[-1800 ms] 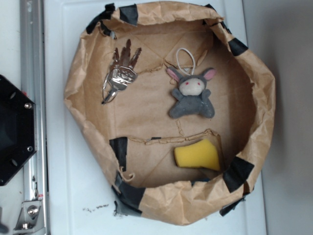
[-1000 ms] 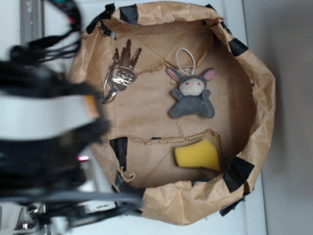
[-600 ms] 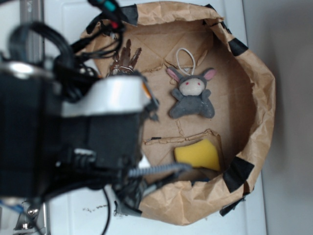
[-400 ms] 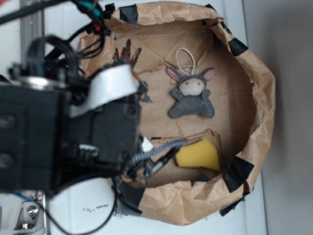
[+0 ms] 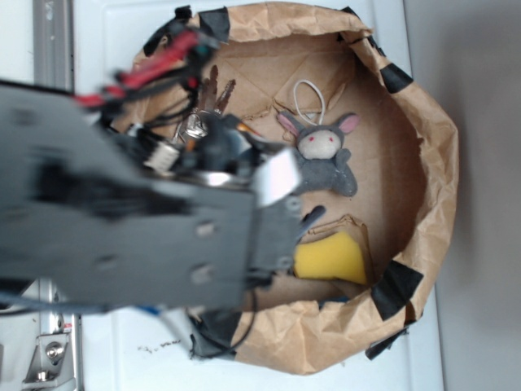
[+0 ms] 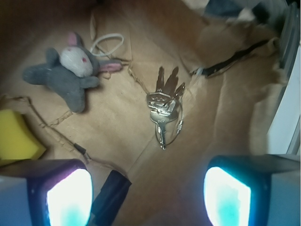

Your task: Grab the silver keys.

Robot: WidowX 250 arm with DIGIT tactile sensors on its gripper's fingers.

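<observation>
Moments ago clear of the brown paper bowl (image 5: 440, 163), the arm now covers its left half, hiding most of the silver keys (image 6: 165, 106). From the wrist, the claw (image 6: 148, 193) hangs spread above the paper floor, keys lying untouched between and beyond its fingers (image 6: 69, 195), right of the grey plush bunny (image 6: 66, 70) and yellow sponge (image 6: 14, 136).

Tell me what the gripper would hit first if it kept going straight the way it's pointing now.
Probably the silver keys. In the wrist view they lie on the brown paper floor between the gripper's open fingers, slightly ahead, with nothing in between. The plush bunny sits off to the side. Depth is unclear.
</observation>
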